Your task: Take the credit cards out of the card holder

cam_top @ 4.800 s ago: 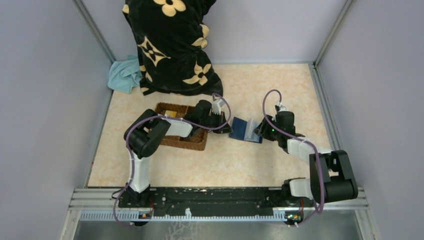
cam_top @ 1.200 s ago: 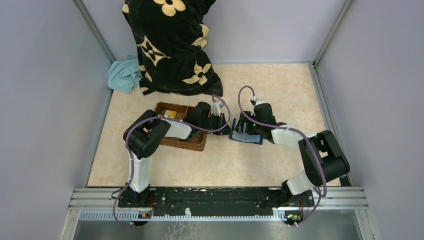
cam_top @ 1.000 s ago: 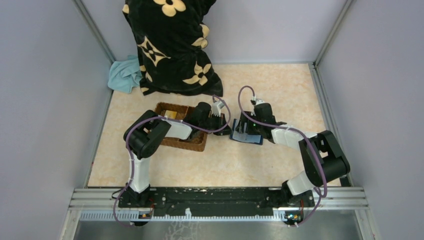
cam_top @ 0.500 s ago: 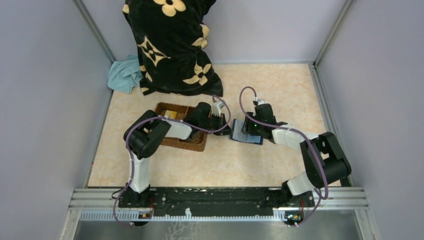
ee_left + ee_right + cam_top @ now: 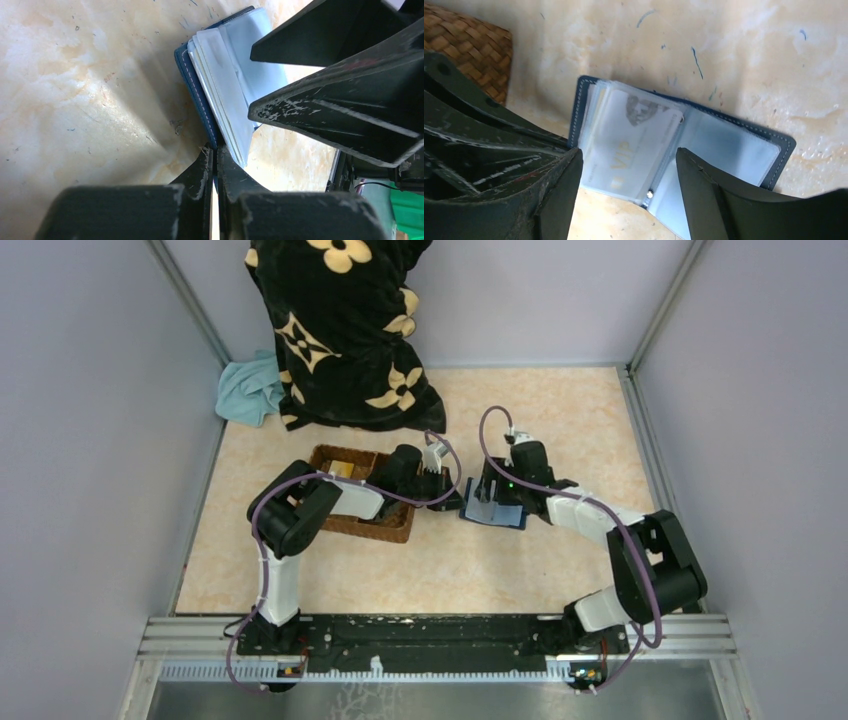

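card holder (image 5: 727,148) — credit cards (image 5: 624,145) inside

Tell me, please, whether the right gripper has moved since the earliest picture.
Yes. The right gripper has moved left in the top view, toward the wicker basket: from right of the card holder to over it, jaws apart.

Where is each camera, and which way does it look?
Top camera: high behind the arms, looking down at the table; left arm and right arm show.
Left wrist camera: on the left arm, looking along its shut left hand at the card holder edge.
Right wrist camera: on the right arm, looking down through its open right hand at a VIP card.
All three share the card holder.
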Tool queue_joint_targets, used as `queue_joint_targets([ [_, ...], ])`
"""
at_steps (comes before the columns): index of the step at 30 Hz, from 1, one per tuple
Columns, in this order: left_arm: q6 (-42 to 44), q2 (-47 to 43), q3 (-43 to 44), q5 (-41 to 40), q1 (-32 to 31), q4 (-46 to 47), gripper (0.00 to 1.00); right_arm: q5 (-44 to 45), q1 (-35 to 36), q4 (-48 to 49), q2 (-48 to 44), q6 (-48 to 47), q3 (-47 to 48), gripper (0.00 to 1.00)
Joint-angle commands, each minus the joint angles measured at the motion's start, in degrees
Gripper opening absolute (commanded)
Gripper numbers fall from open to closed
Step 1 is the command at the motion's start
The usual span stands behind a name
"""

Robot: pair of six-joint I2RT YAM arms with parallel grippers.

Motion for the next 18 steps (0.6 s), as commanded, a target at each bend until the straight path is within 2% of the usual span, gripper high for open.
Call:
queue_joint_targets([
  [1, 0.00, 1.30, -1.76, 0.49, -0.53, -2.14, 0.05, -0.31, 1.07, 0.71, -0.46, -1.54, 4.45, 0.69],
  [18, 0.27, 1.24, -1.69, 0.39, -0.53, -2.37, 0.05, 5.40, 4.23, -1.78, 4.09, -3.55, 5.55, 0.71],
])
